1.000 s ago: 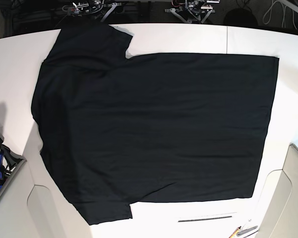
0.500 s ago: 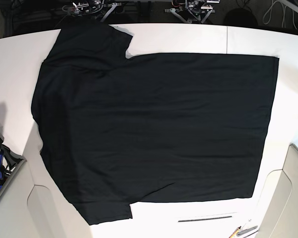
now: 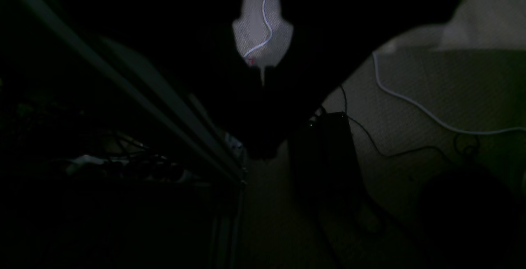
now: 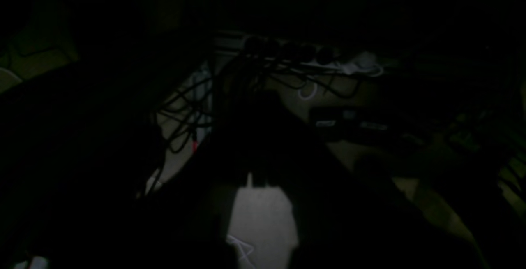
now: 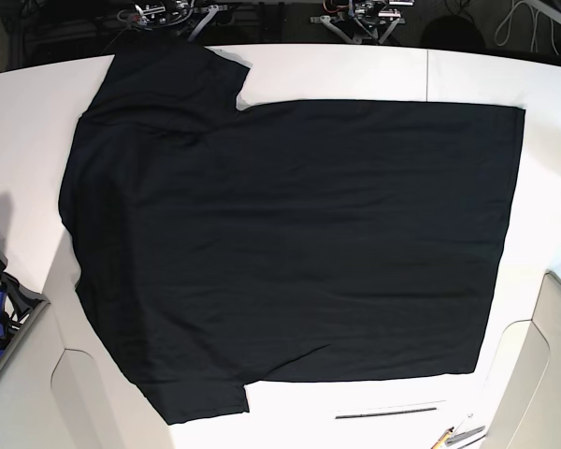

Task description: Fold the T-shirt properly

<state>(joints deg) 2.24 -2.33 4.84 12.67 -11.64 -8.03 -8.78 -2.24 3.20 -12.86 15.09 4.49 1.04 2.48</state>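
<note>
The white bench [image 5: 355,70] lies before you with the T-shirt [image 5: 290,243] spread flat across most of it, plain black side up, no print showing. The shirt is turned sideways: its sleeves [image 5: 168,70] reach toward the far and near edges at the left of the base view, its hem runs straight down the right, and only faint ripples cross the cloth. That open, smoothed layout looks deliberate, giving you clean edges and corners to pick for a first fold, which has not yet been made.

Neither arm is over the cloth. The two grippers sit at the far edge of the bench, and both wrist views are dark, looking down past the bench toward cables [image 3: 411,100] on the floor, so the arms appear parked out of the way. Your left gripper [image 3: 263,75] and right gripper [image 4: 257,180] are both closed tight, holding nothing.

A thin dark strip [image 5: 388,412] and a pen-like item [image 5: 463,435] lie on the near edge, just clear of the shirt.
</note>
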